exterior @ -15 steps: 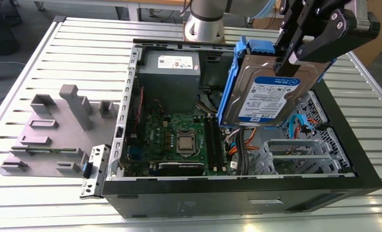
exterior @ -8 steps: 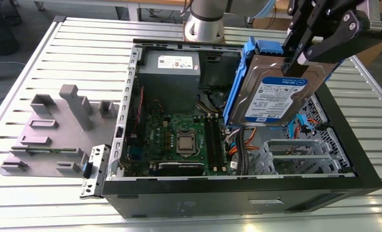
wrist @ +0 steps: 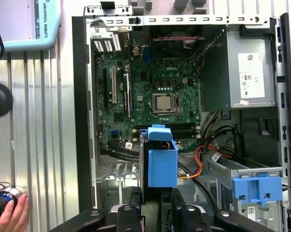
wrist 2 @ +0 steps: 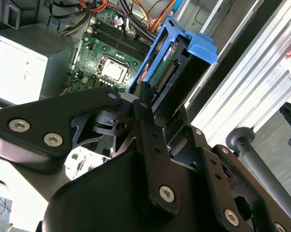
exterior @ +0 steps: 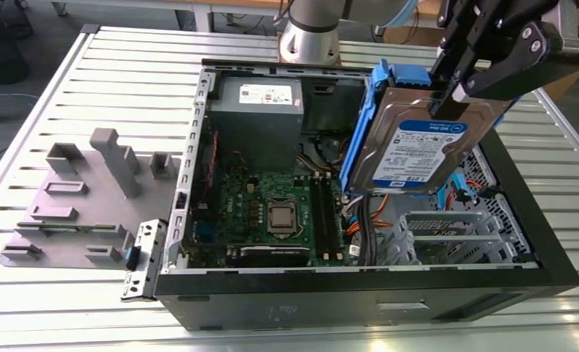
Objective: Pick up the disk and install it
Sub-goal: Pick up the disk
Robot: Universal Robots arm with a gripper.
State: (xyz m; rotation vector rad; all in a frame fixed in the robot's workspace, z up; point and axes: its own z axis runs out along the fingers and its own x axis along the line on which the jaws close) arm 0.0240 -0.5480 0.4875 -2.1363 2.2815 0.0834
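The disk (exterior: 418, 150) is a silver drive with a white-and-blue label in a blue carrier. It hangs tilted on edge above the open computer case (exterior: 358, 287), over the exterior view's right half. My black gripper (exterior: 448, 101) is shut on its upper edge. In the second wrist view the disk (wrist 2: 176, 60) sticks out from between the fingers (wrist 2: 146, 104), with the green board beyond it. In the first wrist view the blue carrier end of the disk (wrist: 162, 162) points into the case, with my gripper (wrist: 155, 205) behind it.
Inside the case are a grey power supply (exterior: 258, 110), a green motherboard (exterior: 270, 213) and a silver drive cage (exterior: 446, 236). Another blue carrier (wrist: 258, 187) sits in a bay. A grey fixture (exterior: 79, 205) lies on the slatted table. A person's hand (wrist: 12, 215) rests beside the case.
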